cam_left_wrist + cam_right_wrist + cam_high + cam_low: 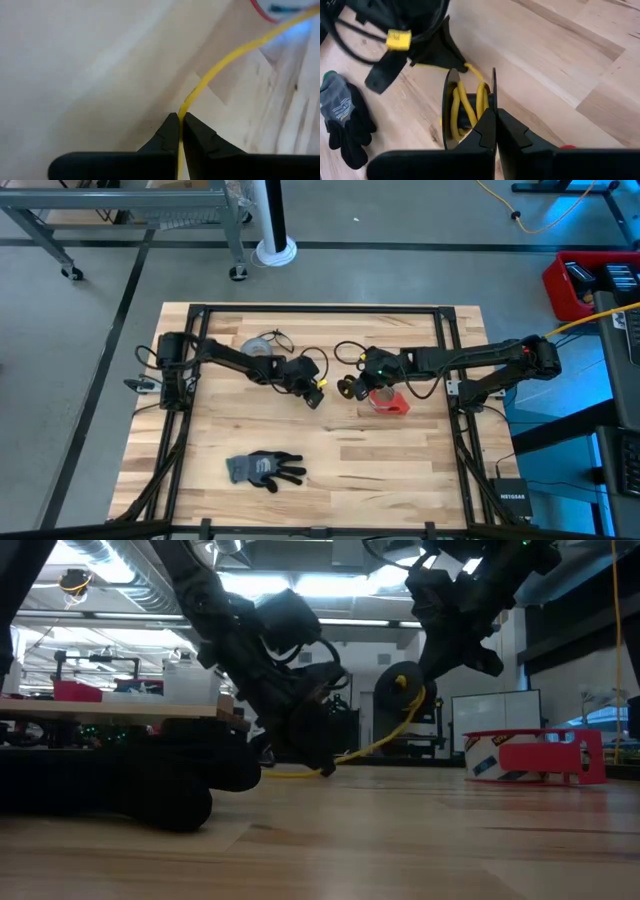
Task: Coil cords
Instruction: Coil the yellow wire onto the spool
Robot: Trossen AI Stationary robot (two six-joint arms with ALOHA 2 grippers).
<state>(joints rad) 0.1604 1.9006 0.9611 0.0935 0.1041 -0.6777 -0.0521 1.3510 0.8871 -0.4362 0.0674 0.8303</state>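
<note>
While both dark arms are reaching toward the middle of the high view, the left gripper (314,393) is pinching the thin yellow cord (220,65) between closed fingers, close to the wooden table (400,470). The right gripper (350,387) is holding the black flat-sided reel (451,107) by one disc. Only the right wrist view is showing yellow loops lying inside this reel. In the low view the cord is sagging between the grippers. A red tape dispenser (535,755) is standing at the right, and a grey-black glove (264,469) is lying at lower centre.
</note>
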